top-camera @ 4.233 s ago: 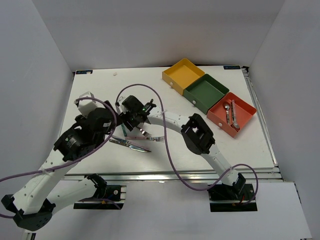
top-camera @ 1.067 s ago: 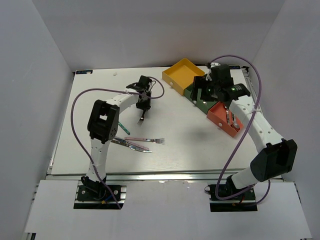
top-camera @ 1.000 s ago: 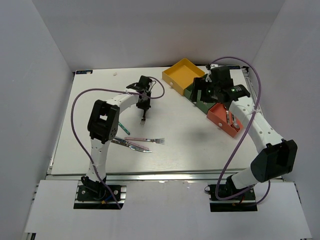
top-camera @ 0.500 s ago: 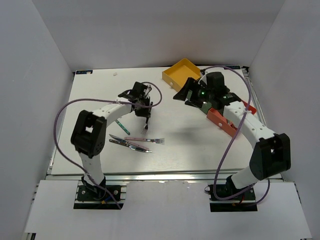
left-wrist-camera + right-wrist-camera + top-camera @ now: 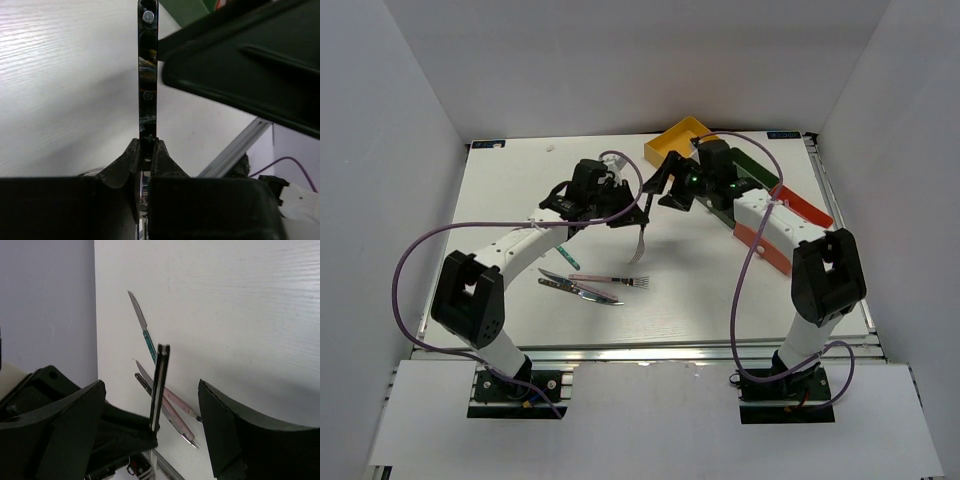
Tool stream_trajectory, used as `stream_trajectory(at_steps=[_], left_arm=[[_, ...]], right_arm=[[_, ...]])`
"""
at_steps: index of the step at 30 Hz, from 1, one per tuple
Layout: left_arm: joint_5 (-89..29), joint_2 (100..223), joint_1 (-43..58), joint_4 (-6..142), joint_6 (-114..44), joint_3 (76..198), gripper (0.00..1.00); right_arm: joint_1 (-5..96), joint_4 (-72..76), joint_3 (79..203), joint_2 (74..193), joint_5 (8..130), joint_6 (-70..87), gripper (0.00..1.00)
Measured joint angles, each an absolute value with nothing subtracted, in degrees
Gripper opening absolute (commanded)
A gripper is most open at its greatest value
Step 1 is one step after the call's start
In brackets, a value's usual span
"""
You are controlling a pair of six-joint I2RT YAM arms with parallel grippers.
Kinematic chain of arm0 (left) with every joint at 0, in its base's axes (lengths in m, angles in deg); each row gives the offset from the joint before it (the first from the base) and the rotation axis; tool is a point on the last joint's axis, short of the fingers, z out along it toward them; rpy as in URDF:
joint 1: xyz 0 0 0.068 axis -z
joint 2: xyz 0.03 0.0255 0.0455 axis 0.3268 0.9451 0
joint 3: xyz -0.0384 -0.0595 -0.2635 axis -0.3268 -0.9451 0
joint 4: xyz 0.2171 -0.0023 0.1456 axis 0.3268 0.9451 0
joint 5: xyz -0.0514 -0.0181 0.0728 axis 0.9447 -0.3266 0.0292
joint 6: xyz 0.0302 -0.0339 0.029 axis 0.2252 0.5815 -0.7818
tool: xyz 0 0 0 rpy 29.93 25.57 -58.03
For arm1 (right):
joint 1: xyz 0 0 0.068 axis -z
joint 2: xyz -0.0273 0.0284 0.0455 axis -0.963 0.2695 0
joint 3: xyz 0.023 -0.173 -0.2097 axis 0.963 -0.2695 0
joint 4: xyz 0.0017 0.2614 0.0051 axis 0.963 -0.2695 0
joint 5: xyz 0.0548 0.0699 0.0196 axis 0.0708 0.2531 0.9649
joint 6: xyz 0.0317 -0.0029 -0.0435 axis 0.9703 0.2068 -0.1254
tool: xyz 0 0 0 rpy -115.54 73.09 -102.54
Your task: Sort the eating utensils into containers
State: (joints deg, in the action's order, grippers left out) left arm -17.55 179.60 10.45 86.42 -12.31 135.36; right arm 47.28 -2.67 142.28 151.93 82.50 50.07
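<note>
Handover of slim silver fork with dark patterned handle (image 5: 640, 238), held in mid-air just in front of yellow square tray (image 5: 682, 133), tines hanging down. Left gripper (image 5: 146, 146) jaws clamped on fork's neck, below handle. Right gripper (image 5: 151, 384) jaws apart, flanking handle tip without touching. Likely next: closing right jaws squarely on handle, then opening left ones.
</note>
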Motion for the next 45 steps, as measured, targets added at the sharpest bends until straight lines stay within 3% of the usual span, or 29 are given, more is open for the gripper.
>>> stream_trajectory(at_steps=[1, 2, 3, 4, 6, 7, 8, 9, 10, 15, 20, 26, 36, 45], left_arm=[[-16.96, 179.57, 10.58, 85.99, -11.66, 135.36, 0.01], [-16.48, 179.55, 10.71, 85.53, -11.09, 135.36, 0.04], [-16.13, 179.44, 10.82, 85.07, -10.52, 135.36, 0.18], [-15.92, 179.31, 10.86, 84.83, -10.3, 135.36, 0.23], [-15.72, 178.9, 11.06, 84.79, -9.87, 135.36, 0.28], [-15.81, 178.61, 11.06, 85.07, -9.89, 135.36, 0.51], [-16.07, 178.29, 11.06, 85.38, -9.98, 135.36, 0.68], [-16.42, 178.11, 11.06, 85.64, -10.37, 135.45, 0.95], [-17.1, 177.96, 11.06, 86.56, -10.33, 135.87, 0.98], [-24.16, 177.94, 11.06, 95.34, -11.48, 141.42, 0.98], [-33.16, 176.6, 11.06, 105.99, -14.5, 145.7, 0.98], [-38.32, 170.22, 11.06, 116.24, -16.8, 142.07, 0.98], [-40.07, 163.79, 11.06, 122.73, -17.58, 137.51, 0.98], [-39.54, 163.9, 11.06, 123.45, -17.54, 135.98, 0.98]], right_arm=[[46.93, -2.56, 142.94, 152.59, 82.52, 50.2, 0.74], [46.49, -2.21, 143.46, 153.31, 82.65, 50.33, 0.58], [46.03, -1.81, 143.83, 153.99, 82.81, 50.31, 0.45], [45.66, -1.46, 143.97, 154.38, 83.05, 51.07, 0.28], [44.96, -1.51, 143.97, 155.01, 83.2, 50.66, 0.1], [44.67, -1.64, 143.97, 155.08, 83.11, 50.79, 0.0], [44.65, -1.53, 143.97, 155.06, 83.31, 50.46, 0.0], [44.61, -1.57, 143.97, 154.9, 83.13, 49.98, 0.0], [44.7, -1.9, 144.03, 154.84, 82.76, 49.41, 0.0], [48.37, -13.16, 150.43, 155.19, 78.19, 41.81, 0.0], [58.12, -25.2, 169.14, 160.78, 70.13, 29.5, 0.0], [66.42, -34.73, 185.62, 171.23, 58.83, 16.65, 0.0], [68.35, -38.03, 189.06, 182.31, 53.85, 8.89, 0.0], [68.63, -37.18, 190.15, 183.08, 55.73, 10.57, 0.0]])
